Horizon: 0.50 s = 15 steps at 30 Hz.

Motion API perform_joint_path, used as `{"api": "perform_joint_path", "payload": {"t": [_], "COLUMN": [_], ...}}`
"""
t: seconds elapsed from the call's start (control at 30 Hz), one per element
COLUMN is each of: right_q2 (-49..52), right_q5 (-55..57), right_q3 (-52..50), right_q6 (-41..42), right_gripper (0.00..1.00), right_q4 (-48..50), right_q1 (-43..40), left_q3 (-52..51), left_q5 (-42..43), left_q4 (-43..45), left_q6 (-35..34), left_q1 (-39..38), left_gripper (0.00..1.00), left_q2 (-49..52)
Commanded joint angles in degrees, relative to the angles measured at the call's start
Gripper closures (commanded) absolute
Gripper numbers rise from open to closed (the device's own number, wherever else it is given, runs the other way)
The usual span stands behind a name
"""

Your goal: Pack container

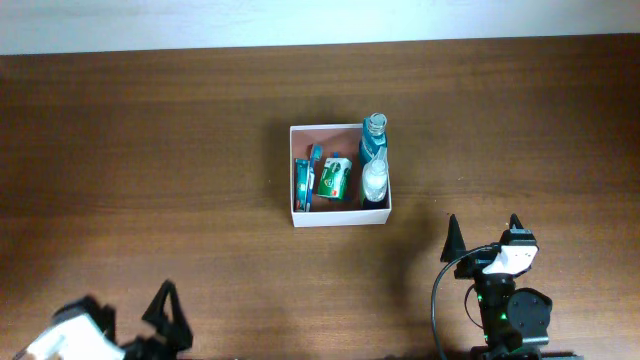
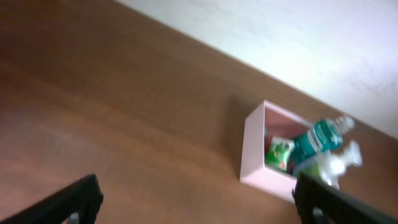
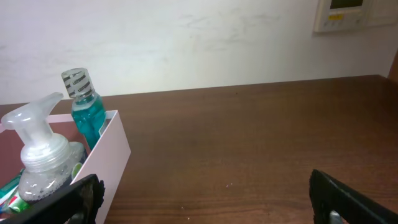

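Note:
The container, a shallow white-walled box with a reddish-brown inside, sits mid-table. Inside it are a teal bottle, a clear pump bottle, a green packet and a toothbrush pack. My left gripper is open at the front left, far from the box, with nothing between its fingers. In the left wrist view the container lies ahead to the right of the left gripper. My right gripper is open and empty, in front and to the right of the box. In the right wrist view the right gripper has the container at its left.
The brown wooden table carries only the box. A pale wall rises behind its far edge, with a wall panel at the upper right. A black cable loops beside the right arm.

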Motion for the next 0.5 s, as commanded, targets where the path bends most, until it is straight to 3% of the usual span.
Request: {"api": "perform_joint_path", "payload": {"t": [0.0,0.47], "right_q2": [-0.59,-0.59], "right_q5": [-0.11,-0.11], "right_q3": [-0.44,-0.44], "right_q6": [0.02,0.02], "right_gripper": [0.02,0.01], "right_q4": [-0.24,-0.24], "right_q1": [-0.39,-0.39], "left_q3": [-8.35,-37.62], "left_q5": [0.24,1.51], "left_q4": [5.35,39.91], "left_q6": [0.28,0.48], "left_q1": [-0.02,-0.02], "left_gripper": [0.01,0.01], "left_q2": [-2.80,-12.17]}}
